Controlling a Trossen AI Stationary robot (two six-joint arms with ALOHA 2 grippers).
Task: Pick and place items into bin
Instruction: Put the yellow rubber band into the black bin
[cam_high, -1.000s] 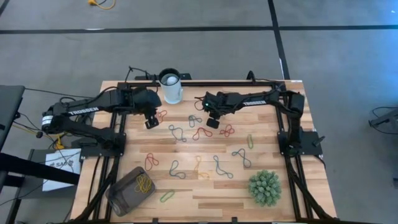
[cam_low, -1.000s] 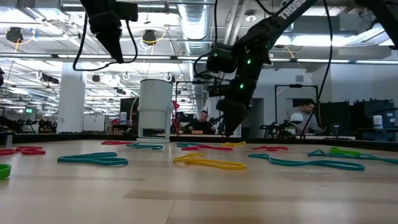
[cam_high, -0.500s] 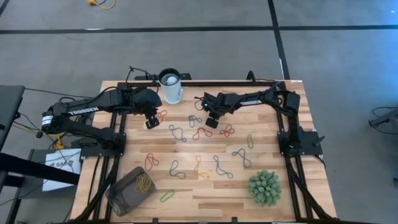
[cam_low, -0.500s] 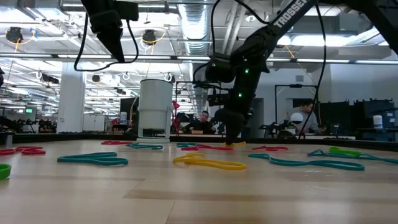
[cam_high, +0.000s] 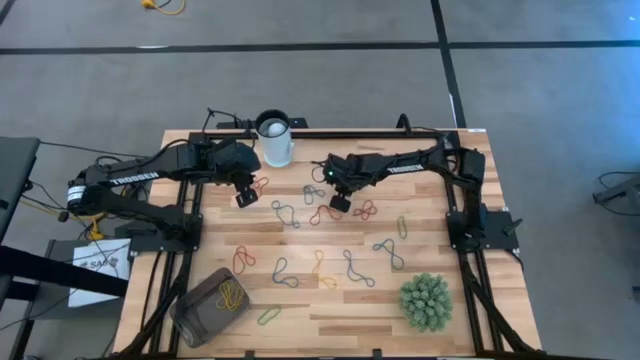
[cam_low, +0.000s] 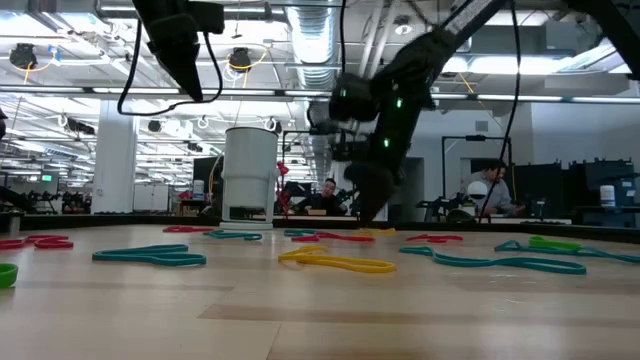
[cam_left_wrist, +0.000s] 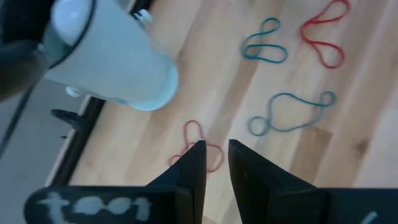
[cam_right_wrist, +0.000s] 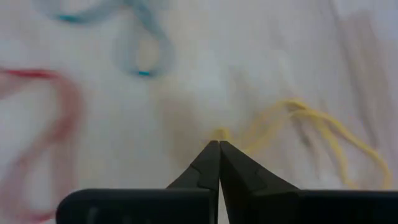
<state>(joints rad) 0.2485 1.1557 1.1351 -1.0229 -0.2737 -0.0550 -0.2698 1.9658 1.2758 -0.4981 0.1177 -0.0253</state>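
1. We see the right pincer (cam_high: 340, 203) just above the tabletop (cam_high: 450, 250), a little toward 12 o'clock from its middle; in its wrist view the fingertips (cam_right_wrist: 214, 152) are clenched on the end of a yellow band (cam_right_wrist: 323, 134), which trails off over the wood.
2. Beside that pinch point we make out a red band (cam_right_wrist: 43, 124) and a teal band (cam_right_wrist: 140, 46), both blurred.
3. The left pincer (cam_high: 245, 198) hangs high over the 10 o'clock part of the tabletop, its jaws a narrow gap apart and grasping nothing.
4. Directly beneath it, in its wrist view, lies a red looped band (cam_left_wrist: 199, 146); two teal bands (cam_left_wrist: 289, 115) and another red one lie farther out.
5. The white cup (cam_high: 274, 139) stands at the 11 o'clock edge, near the left pincer.
6. The other bands (cam_high: 345, 265) are scattered flat across the middle of the tabletop.
7. The bin (cam_high: 195, 315) sits at the 7 o'clock corner, well apart from both pincers, with yellow bands (cam_high: 232, 294) in it.
8. A spiky green plant ball (cam_high: 426, 301) rests near 5 o'clock.
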